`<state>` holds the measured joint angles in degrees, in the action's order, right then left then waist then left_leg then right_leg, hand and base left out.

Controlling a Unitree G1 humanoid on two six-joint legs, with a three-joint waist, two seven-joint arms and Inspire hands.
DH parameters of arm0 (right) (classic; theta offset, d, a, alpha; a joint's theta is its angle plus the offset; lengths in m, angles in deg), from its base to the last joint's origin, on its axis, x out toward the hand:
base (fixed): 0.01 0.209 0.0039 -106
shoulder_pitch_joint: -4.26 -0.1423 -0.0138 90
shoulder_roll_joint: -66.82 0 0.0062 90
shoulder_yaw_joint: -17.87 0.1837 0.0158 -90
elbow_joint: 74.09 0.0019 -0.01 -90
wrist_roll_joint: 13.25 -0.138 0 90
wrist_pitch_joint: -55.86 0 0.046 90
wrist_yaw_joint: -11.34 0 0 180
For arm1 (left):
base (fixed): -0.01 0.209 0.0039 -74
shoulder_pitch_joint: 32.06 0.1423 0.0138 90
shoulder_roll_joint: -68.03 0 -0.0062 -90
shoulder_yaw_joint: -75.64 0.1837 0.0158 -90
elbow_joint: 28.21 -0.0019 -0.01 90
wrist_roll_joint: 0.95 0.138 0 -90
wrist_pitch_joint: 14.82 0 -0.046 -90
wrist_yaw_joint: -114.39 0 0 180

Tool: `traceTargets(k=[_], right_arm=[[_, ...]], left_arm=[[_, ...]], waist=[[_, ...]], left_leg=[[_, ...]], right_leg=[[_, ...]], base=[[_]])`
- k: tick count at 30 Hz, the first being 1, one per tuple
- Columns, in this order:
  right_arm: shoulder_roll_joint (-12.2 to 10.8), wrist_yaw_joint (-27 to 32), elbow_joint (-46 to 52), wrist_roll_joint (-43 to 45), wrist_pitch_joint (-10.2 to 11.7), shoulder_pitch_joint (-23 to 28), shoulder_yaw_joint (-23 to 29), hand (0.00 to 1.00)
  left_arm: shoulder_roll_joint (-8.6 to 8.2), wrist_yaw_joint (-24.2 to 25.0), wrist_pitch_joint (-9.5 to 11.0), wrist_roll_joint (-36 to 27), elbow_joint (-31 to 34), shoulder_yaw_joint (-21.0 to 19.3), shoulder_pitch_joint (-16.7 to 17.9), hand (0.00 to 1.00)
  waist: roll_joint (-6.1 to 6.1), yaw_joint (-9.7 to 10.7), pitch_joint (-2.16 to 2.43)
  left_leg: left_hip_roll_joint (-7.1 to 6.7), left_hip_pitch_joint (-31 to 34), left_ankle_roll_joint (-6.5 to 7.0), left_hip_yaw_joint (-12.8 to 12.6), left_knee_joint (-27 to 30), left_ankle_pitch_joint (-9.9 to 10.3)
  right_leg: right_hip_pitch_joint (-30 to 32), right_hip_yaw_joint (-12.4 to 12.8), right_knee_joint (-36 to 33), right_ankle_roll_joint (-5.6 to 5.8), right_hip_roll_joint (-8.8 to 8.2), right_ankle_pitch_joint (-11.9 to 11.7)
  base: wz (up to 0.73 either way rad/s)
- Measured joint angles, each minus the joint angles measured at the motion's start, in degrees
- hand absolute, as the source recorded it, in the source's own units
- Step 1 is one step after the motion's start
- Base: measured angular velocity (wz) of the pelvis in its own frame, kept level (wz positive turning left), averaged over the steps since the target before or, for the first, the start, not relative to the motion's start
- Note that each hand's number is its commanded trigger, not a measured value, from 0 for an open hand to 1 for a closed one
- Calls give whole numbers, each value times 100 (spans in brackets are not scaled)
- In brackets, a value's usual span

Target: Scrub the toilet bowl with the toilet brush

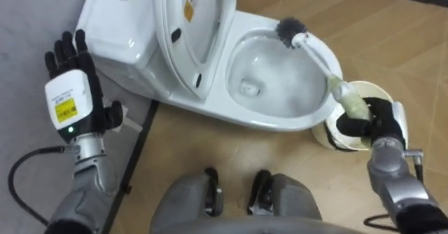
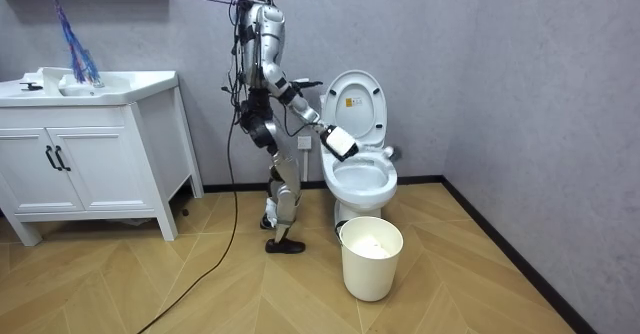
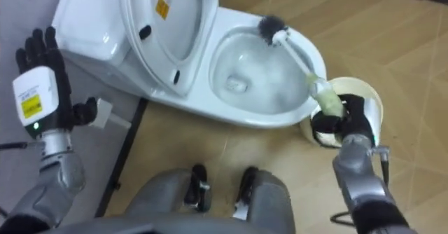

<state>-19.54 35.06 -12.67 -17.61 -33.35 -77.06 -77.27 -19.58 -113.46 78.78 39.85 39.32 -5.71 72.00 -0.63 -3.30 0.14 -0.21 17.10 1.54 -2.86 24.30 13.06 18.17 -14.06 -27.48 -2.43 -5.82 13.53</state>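
Brush [image 1: 318, 52], white handle w/ grey bristles, right hand [image 1: 379, 120] gripping

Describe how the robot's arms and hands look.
The left hand and right hand have black fingers and white back plates; the left's carries a yellow label and a small green light. Silver metal wrists lead to grey rounded forearm shells. A black cable loops off the left forearm; a thin one runs by the right wrist.

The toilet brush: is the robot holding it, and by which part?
The right hand is curled round the toilet brush at its handle end; the bristles are at the rim of the toilet. The left hand is open, empty.
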Motion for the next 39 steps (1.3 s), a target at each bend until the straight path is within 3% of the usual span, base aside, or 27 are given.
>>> traceTargets(k=[4, 6, 10, 15, 19, 23, 26, 29, 31, 37, 39], right_arm=[[-153, 68, 558, 30, 310, 556, 244, 100], [-219, 56, 802, 84, 379, 854, 291, 100], [-466, 40, 1021, 107, 450, 1226, 500, 100], [-500, 17, 1132, 91, 623, 1444, 541, 100], [-500, -37, 1134, 34, 780, 1530, 597, 100], [-549, -106, 1052, -237, 788, 1527, 686, 100], [-622, -110, 863, -717, 788, 1495, 686, 100], [-655, -125, 484, -809, 781, 1356, 718, 100], [-673, -104, 363, -851, 655, 1310, 716, 100], [-685, 44, -621, -1134, 631, 1047, 757, 100], [-717, 138, -930, -1162, 526, 1031, 759, 100]], left_arm=[[-93, 170, 75, 4, 286, -79, 318, 0], [-230, 265, 79, 5, 315, -182, 477, 0], [-283, 488, 97, -21, 371, -189, 744, 0], [-394, 723, 444, -136, 335, -388, 936, 0], [-402, 949, 552, -546, 249, -405, 1016, 0], [-425, 1273, 546, -1085, -249, -406, 1040, 0], [-431, 1262, 808, -1376, -702, -394, 1013, 0], [-518, 1268, 933, -1675, -1112, -417, 852, 0], [-662, 1309, 970, -1782, -1241, -620, 789, 0], [-680, 1481, 1138, -2286, -1534, -1039, 727, 0], [-659, 1638, 1121, -2639, -1986, -1248, 615, 0]], waist=[[-40, 35, 28], [-52, 72, 33], [-65, 172, 38], [-17, 147, -8], [8, 168, -21], [7, 241, -21], [-30, 295, -33], [83, 280, -5], [109, 258, -2], [93, 246, 15], [89, 238, 18]], left_leg=[[52, -840, -10, -12, -544, -13], [45, -1128, -7, -27, -736, -12], [44, -1460, -9, -34, -953, -13], [69, -1810, -9, -218, -1211, -13], [75, -2062, -9, -323, -1390, -13], [79, -2188, -9, -328, -1488, -13], [75, -2285, -9, -354, -1531, -13], [68, -2436, -9, -471, -1574, -13], [61, -2509, -9, -502, -1573, -13], [107, -2650, -31, -642, -1575, -26], [124, -2697, -31, -651, -1574, -26]], right_leg=[[-872, -19, 673, 62, 150, -126], [-1160, -21, 841, 97, 171, -114], [-1442, 6, 1010, 131, 219, -119], [-1689, 265, 1198, 152, 306, -130], [-1836, 332, 1302, 176, 335, -125], [-1949, 378, 1401, 198, 362, -140], [-2044, 392, 1477, 211, 395, -149], [-2117, 532, 1500, 217, 403, -151], [-2119, 630, 1510, 213, 424, -140], [-2154, 882, 1486, 158, 518, -171], [-2206, 931, 1487, 142, 545, -181]], base=[[-9], [1], [-2], [-24], [-11], [-4], [-2], [-18], [-26], [-21], [-19]])
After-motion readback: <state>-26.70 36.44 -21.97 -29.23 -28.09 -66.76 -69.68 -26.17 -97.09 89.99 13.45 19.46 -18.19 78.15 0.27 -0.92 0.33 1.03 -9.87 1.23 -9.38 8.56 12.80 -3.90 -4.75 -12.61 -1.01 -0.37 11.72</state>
